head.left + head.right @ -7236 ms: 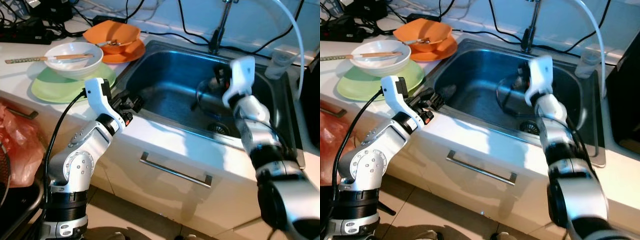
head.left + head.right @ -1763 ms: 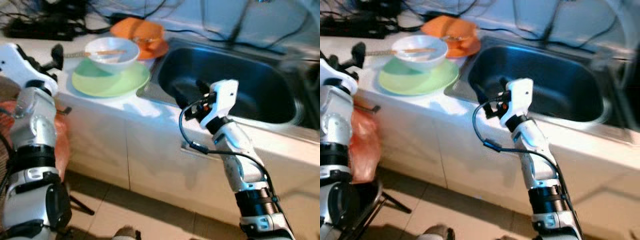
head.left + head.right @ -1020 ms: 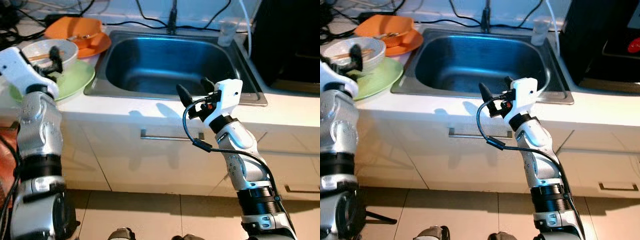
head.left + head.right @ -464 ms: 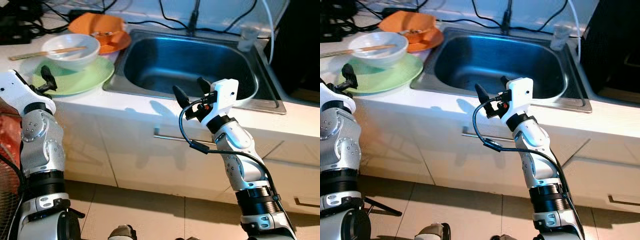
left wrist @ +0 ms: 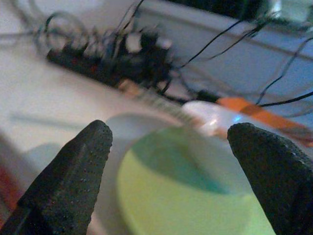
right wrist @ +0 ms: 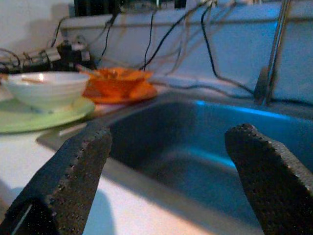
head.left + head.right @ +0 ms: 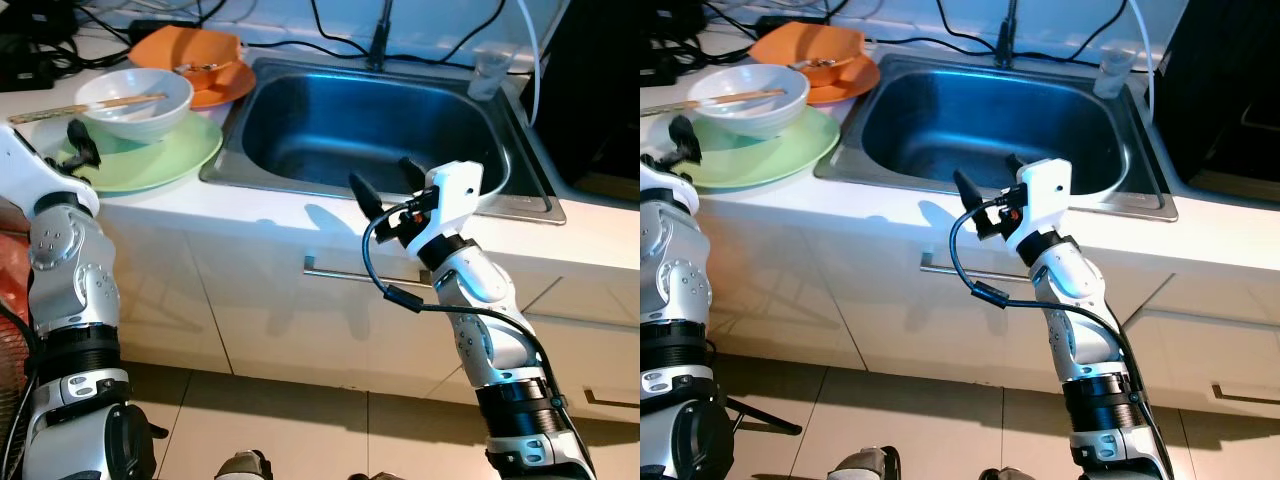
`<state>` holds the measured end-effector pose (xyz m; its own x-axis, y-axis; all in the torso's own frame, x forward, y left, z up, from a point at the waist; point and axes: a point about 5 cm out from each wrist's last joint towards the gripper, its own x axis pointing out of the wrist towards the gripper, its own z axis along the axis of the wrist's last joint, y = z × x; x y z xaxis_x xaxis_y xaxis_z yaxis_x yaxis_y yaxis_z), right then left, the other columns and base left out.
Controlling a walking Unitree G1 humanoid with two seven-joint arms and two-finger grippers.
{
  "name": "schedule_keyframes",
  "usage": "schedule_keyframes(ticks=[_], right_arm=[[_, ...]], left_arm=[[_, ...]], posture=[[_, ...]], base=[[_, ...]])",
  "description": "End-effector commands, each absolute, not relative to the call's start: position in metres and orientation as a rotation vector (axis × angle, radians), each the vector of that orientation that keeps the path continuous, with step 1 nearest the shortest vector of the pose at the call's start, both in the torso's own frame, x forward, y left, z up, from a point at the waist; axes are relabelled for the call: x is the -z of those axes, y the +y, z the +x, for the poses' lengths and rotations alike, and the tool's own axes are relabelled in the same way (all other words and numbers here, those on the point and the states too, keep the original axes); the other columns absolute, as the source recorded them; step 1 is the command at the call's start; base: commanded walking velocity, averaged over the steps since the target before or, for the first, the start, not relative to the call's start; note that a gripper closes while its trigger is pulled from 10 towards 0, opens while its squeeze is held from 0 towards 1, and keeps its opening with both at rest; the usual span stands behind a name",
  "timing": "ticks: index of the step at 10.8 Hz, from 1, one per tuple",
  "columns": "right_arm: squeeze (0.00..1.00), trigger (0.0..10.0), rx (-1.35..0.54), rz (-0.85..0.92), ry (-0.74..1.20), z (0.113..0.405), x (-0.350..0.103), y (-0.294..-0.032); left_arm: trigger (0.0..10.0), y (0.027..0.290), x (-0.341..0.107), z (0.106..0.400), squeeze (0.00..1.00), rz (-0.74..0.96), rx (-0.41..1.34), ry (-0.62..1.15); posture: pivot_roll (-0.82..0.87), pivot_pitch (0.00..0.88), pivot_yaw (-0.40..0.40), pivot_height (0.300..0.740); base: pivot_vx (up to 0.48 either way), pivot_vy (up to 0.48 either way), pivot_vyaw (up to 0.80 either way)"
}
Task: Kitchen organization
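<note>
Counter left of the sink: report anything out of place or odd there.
A pair of chopsticks lies across the white bowl, one end jutting past its rim. The bowl sits on the green plate. Black cables trail along the counter behind the sink.

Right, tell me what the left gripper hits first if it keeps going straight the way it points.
Most likely the jutting end of the chopsticks: the open left gripper points level, well above the green plate. Beyond that comes the white bowl standing on the plate. Depth in the blurred wrist view is uncertain.
</note>
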<state>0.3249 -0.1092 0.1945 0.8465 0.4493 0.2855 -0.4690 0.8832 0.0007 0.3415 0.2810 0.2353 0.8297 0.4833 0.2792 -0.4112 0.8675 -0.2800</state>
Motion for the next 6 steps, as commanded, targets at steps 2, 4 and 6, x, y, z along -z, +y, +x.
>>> schedule_keyframes(ticks=[2, 4, 6], right_arm=[[0.00, 10.0, -0.475, 0.063, -0.378, 0.323, -0.219, -0.110], [0.00, 10.0, -0.479, 0.057, -0.408, 0.322, -0.227, -0.110], [0.00, 10.0, -0.473, 0.056, -0.407, 0.324, -0.227, -0.111]], left_arm=[[10.0, 0.261, -0.265, 0.339, 0.00, -0.158, -0.410, -0.462], [10.0, 0.235, -0.263, 0.330, 0.00, -0.097, -0.337, -0.488], [10.0, 0.209, -0.258, 0.323, 0.00, 0.004, -0.242, -0.519]], posture=[[0.02, 0.105, -0.038, 0.740], [0.03, 0.091, -0.038, 0.740], [0.03, 0.078, -0.039, 0.740]], base=[[0.000, 0.000, 0.00], [0.000, 0.000, 0.00], [0.000, 0.000, 0.00]])
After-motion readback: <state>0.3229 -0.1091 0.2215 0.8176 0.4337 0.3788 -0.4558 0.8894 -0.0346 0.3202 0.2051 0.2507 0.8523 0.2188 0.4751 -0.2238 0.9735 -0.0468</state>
